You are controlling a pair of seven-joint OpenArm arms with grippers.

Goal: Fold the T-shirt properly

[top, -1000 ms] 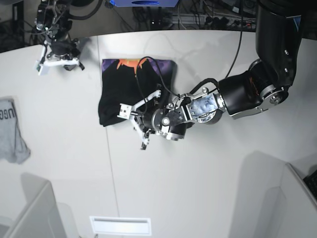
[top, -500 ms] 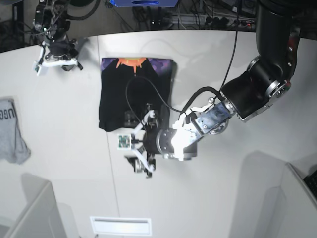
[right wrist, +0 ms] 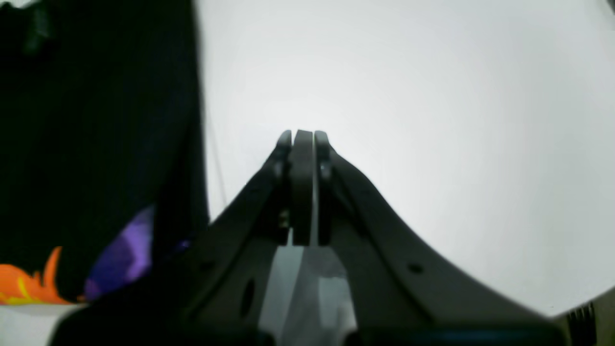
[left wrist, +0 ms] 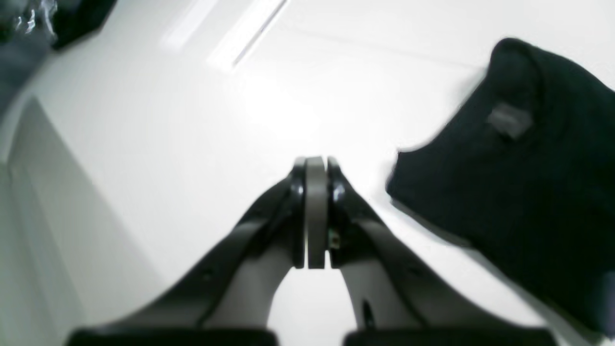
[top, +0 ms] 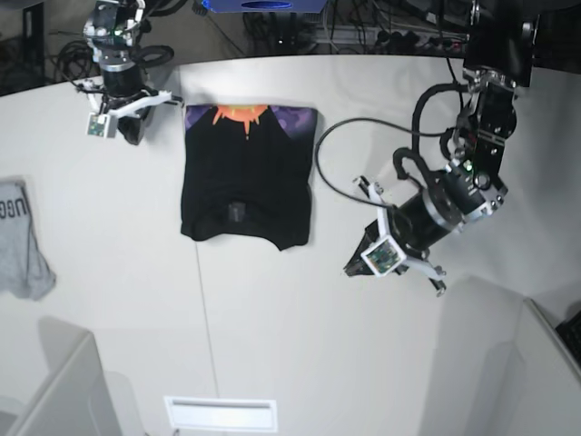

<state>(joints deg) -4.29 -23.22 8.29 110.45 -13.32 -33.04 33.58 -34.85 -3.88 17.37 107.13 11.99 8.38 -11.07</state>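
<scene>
1. Since the earlier frames, the left gripper (top: pixel 363 263) has pulled right off the T-shirt (top: pixel 247 177) and now sits out over bare table to its right. The right gripper (top: pixel 136 132) has shifted too, now just beside the shirt's top left corner.

2. Both grippers are pinched closed on nothing. The wrist views show the left fingers (left wrist: pixel 315 211) and the right fingers (right wrist: pixel 302 187) pressed together with no cloth between them.

3. The shirt lies flat near the back of the white table (top: pixel 290 345), folded into a rough rectangle, with the orange and purple print (top: pixel 250 115) peeking out along the far edge. The bottom edge looks a bit wavy.

4. What could go wrong: the fold looks mostly done, so any stray sweep by the right arm, being that close, could snag the corner and drag the stack open. If another fold is still wanted, closed fingers would just shove the cloth instead of picking it up.

5. Surface looks smooth and glossy, so the cloth probably slides easily.

6. Room stuff: a small grey garment (top: pixel 20 241) lies on the table at the picture's left edge, well apart from the shirt. Cables and gear (top: pixel 363 32) clutter the back behind the table.
</scene>
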